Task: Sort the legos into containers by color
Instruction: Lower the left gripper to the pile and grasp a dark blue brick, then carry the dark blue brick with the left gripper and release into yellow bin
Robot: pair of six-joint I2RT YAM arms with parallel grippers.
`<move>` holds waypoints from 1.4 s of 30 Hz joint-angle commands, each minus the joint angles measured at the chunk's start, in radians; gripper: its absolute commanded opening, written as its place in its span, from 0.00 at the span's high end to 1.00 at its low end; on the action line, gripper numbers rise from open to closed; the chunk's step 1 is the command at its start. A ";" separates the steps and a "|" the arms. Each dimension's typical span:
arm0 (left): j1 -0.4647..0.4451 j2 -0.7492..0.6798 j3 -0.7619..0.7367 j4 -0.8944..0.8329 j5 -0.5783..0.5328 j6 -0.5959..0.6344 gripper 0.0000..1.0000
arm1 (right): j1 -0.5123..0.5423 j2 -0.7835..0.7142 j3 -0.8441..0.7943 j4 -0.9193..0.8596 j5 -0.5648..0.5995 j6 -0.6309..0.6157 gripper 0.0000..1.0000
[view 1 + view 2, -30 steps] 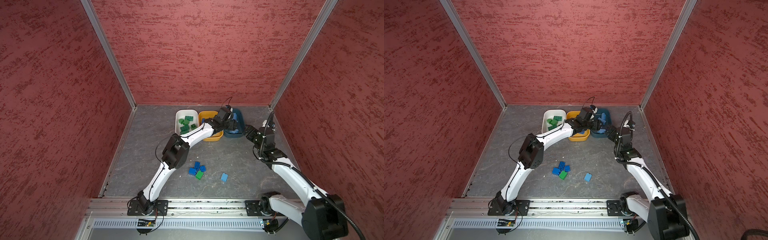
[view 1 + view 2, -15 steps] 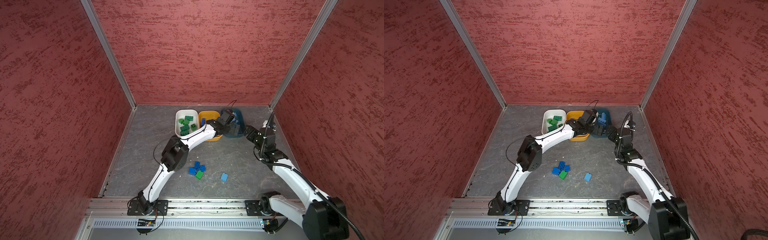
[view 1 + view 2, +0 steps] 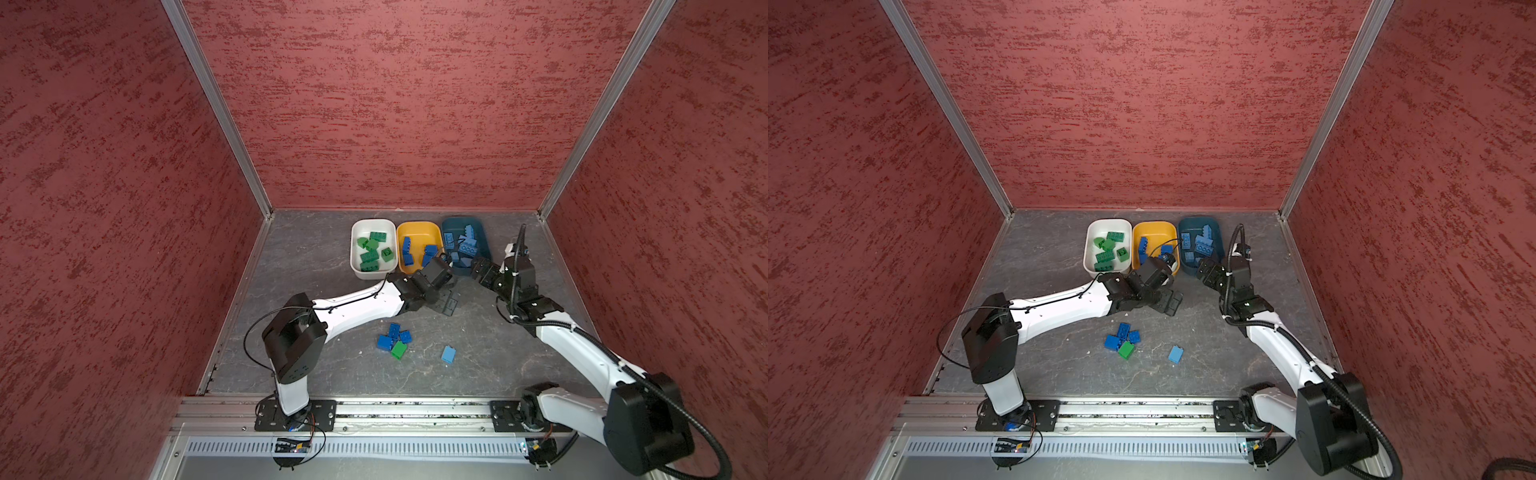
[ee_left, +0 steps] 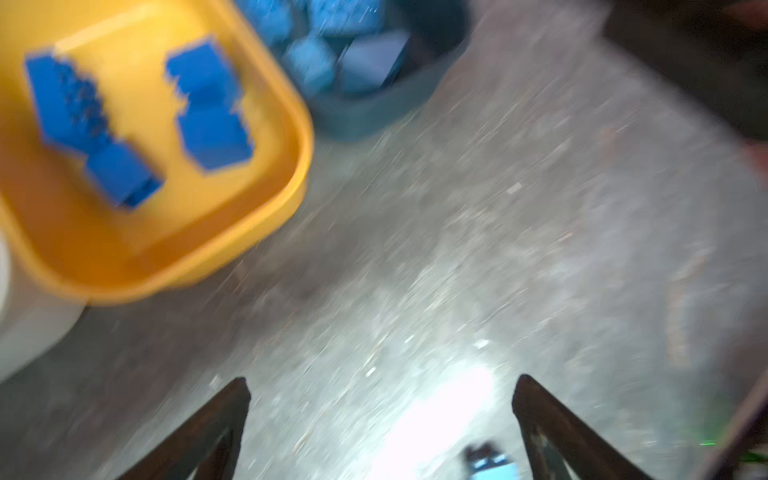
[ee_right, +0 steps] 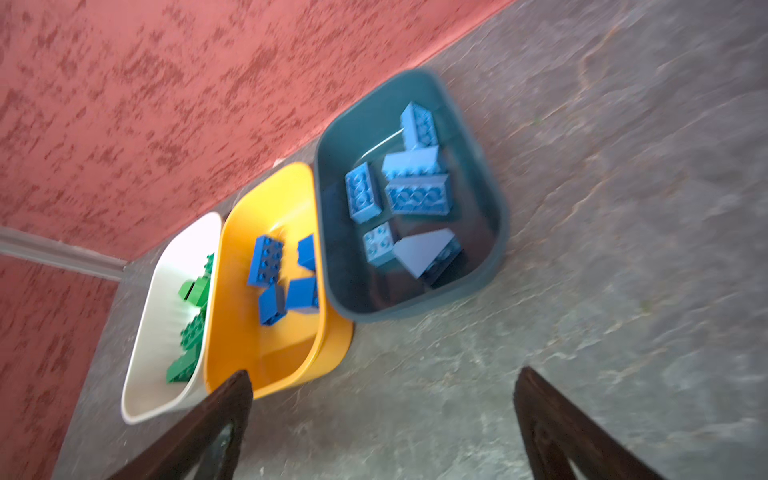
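five loose legos [image 3: 385,343] show in both top views, not right wrist's; left end effector [image 4: 382,379] and right end effector [image 5: 383,372] released.

Containers [image 3: 418,225] side by side at rear, loose legos [image 3: 393,332] on table [image 3: 316,257] before them

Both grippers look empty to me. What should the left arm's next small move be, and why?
Probably swing the left gripper toward the loose dark blue bricks and line up on one. Its jaws stand open and empty near the yellow tub, which holds that color, and that cluster looks like the nearest unsorted pile.
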 commanded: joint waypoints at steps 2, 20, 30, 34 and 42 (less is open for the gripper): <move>0.002 -0.080 -0.048 -0.141 -0.036 -0.016 0.01 | 0.086 0.024 0.007 0.049 0.061 0.072 0.01; -0.038 -0.165 -0.245 -0.367 -0.010 -0.033 0.13 | 0.116 0.111 0.004 0.135 0.060 0.077 0.01; 0.040 -0.130 -0.267 -0.276 -0.002 -0.155 0.30 | 0.116 0.094 -0.015 0.134 0.065 0.091 0.01; 0.045 -0.082 -0.251 -0.269 0.008 -0.148 0.40 | 0.116 0.097 -0.010 0.132 0.055 0.094 0.01; 0.055 -0.056 -0.273 -0.248 -0.009 -0.160 0.51 | 0.117 0.094 -0.013 0.128 0.056 0.105 0.01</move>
